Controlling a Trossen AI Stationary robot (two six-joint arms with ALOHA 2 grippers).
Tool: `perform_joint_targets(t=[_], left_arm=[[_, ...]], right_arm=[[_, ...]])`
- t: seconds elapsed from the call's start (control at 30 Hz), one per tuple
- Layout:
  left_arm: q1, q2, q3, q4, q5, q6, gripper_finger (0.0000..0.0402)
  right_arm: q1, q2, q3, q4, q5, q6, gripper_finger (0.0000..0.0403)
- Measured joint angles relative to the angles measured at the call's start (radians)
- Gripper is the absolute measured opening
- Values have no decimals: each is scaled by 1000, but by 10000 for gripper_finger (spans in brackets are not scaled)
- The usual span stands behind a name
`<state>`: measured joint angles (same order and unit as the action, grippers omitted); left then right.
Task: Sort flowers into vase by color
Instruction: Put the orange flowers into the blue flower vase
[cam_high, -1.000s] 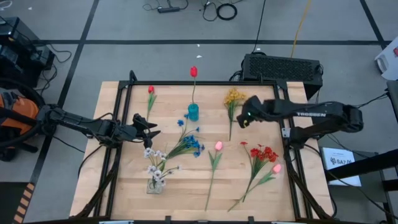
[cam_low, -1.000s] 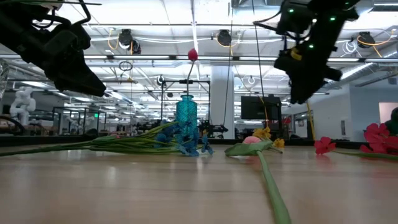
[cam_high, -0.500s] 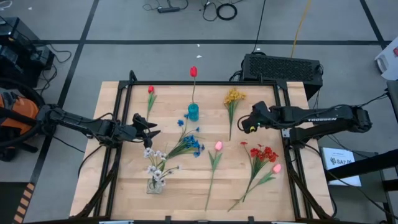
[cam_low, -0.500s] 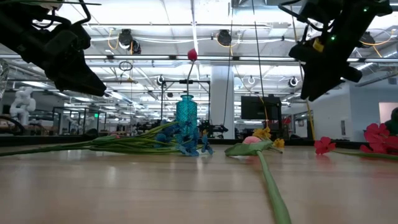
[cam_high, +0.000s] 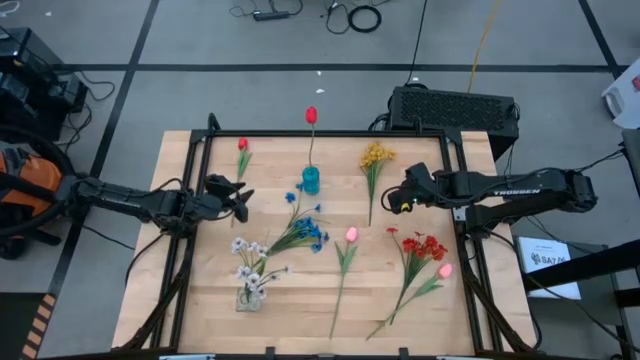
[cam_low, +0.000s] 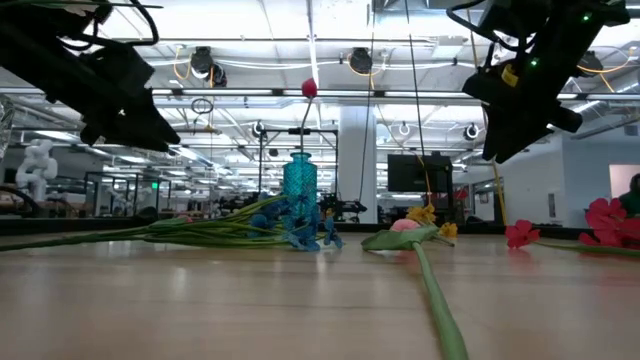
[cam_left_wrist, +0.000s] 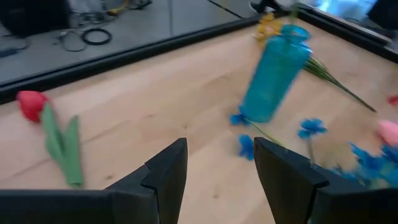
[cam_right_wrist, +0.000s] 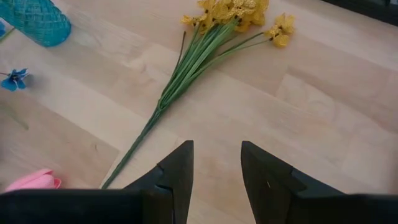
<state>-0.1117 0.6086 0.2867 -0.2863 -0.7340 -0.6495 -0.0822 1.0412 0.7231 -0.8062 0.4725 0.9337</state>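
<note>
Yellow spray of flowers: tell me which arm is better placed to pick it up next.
Right. The right gripper hangs open beside the yellow spray, whose stem lies ahead of it in the right wrist view. The left gripper is across the table, beyond the blue vase.

Readable text, one item: the brand word "TROSSEN", printed in pale capitals along the forearm of the right arm (cam_high: 520, 186), at about 3 o'clock from the table centre in the high view.

Partly readable: a white paper sheet (cam_high: 548, 258) on the floor at about 4 o'clock bears dark print, too small to be made out.

No other lettering can be read.
</note>
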Motion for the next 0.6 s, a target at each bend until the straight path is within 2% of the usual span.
perform_joint_targets(t=[0.2,0.47,0.6], left_arm=[[60,0,0,2,79,-1,191],[62,0,0,1,99,-1,191],[61,0,0,1,159,0,191]], right_arm=[[0,0,0,0,0,-3,125],[0,0,0,2,0,-21,125],[-1,0,0,47,33,-73,125]])
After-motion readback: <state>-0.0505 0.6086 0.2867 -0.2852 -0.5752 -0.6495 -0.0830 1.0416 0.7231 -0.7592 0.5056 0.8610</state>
